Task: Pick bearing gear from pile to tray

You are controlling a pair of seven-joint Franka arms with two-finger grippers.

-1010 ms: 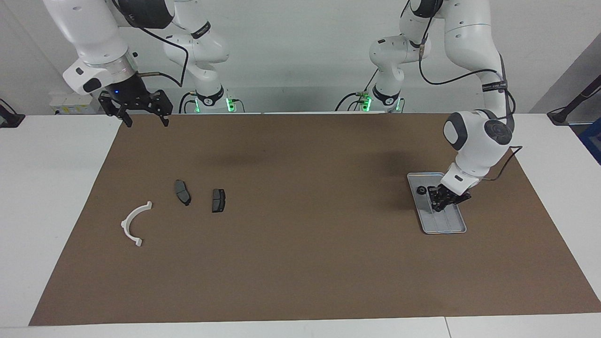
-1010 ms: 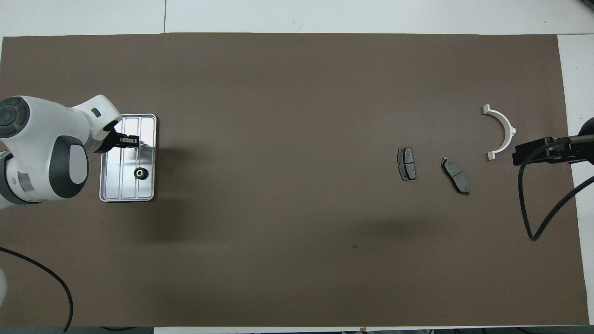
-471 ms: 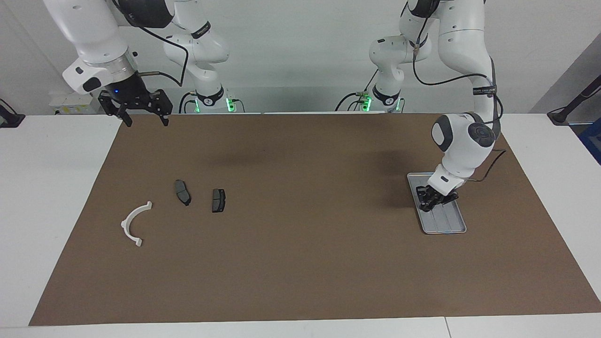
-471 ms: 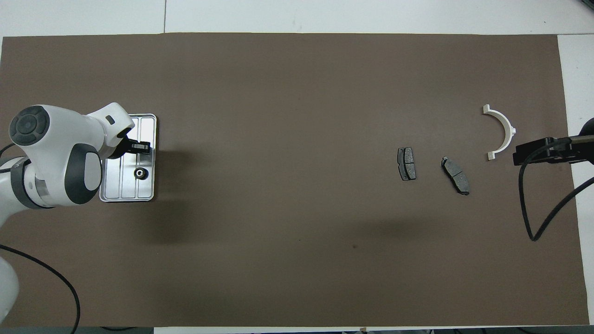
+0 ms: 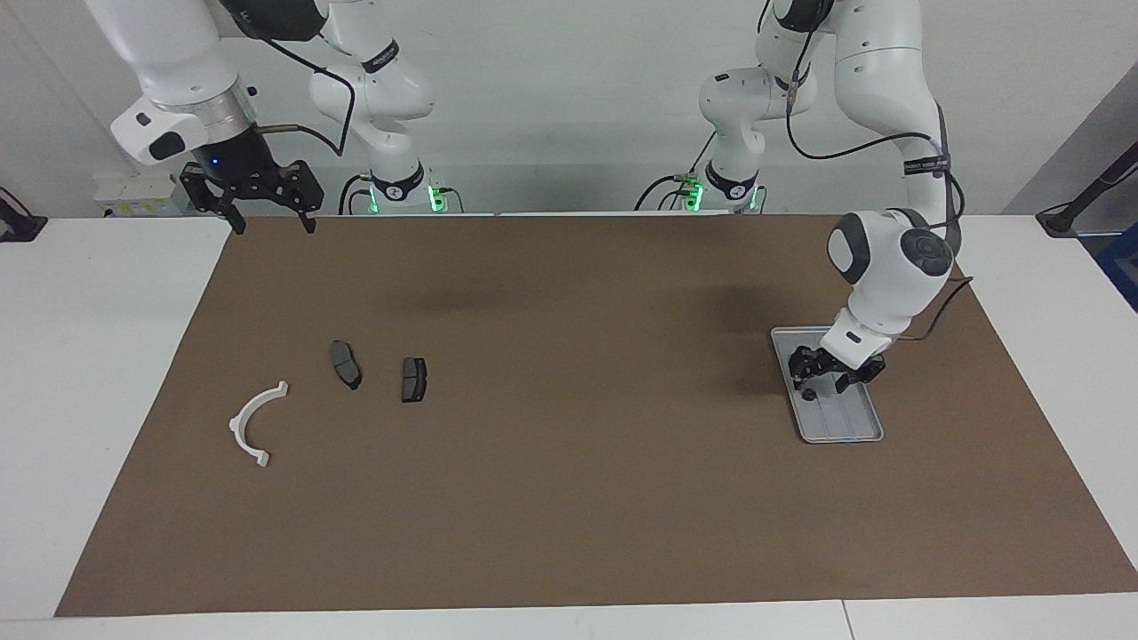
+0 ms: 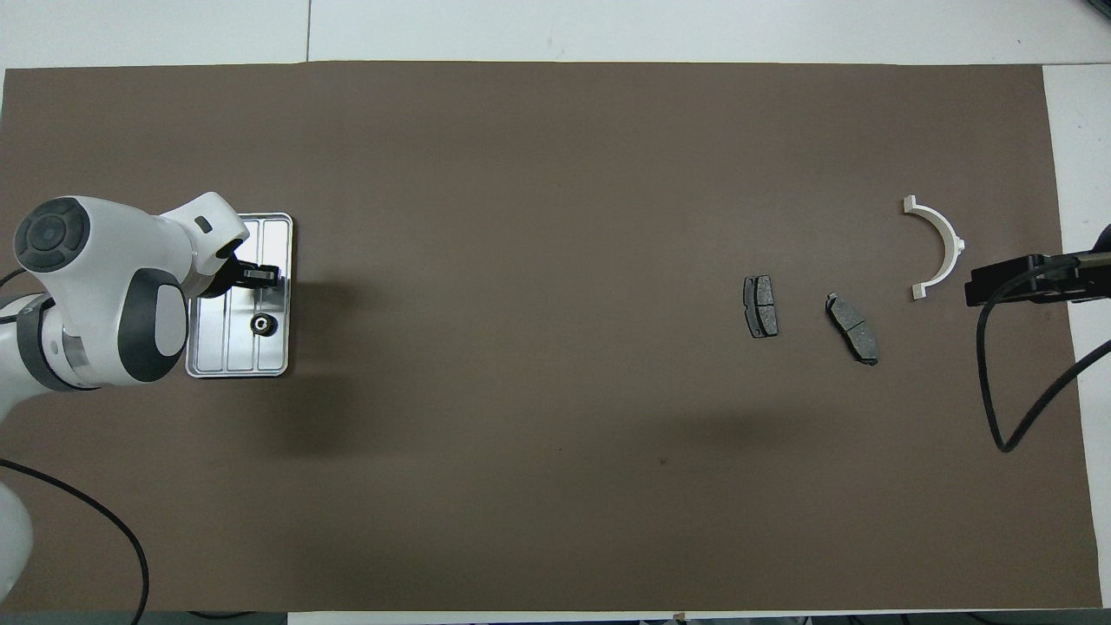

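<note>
The silver ridged tray (image 5: 845,425) (image 6: 224,360) lies at the left arm's end of the brown mat. A small black bearing gear (image 6: 262,324) lies in it, seen in the overhead view; in the facing view the gripper hides it. My left gripper (image 5: 822,384) (image 6: 263,276) hangs just over the tray, open and empty, apart from the gear. The pile at the right arm's end holds a white half-ring (image 5: 253,422) (image 6: 939,243) and two dark brake pads (image 5: 346,364) (image 6: 760,306). My right gripper (image 5: 273,222) waits open, raised over the mat's edge.
The second brake pad (image 5: 413,380) (image 6: 851,327) lies beside the first. The brown mat (image 5: 569,498) covers most of the white table. The right arm's cable (image 6: 998,417) hangs over the mat's end near the half-ring.
My left gripper has shifted a little over the tray toward the gear's end. The gear has stayed put. My right gripper has risen slightly.
</note>
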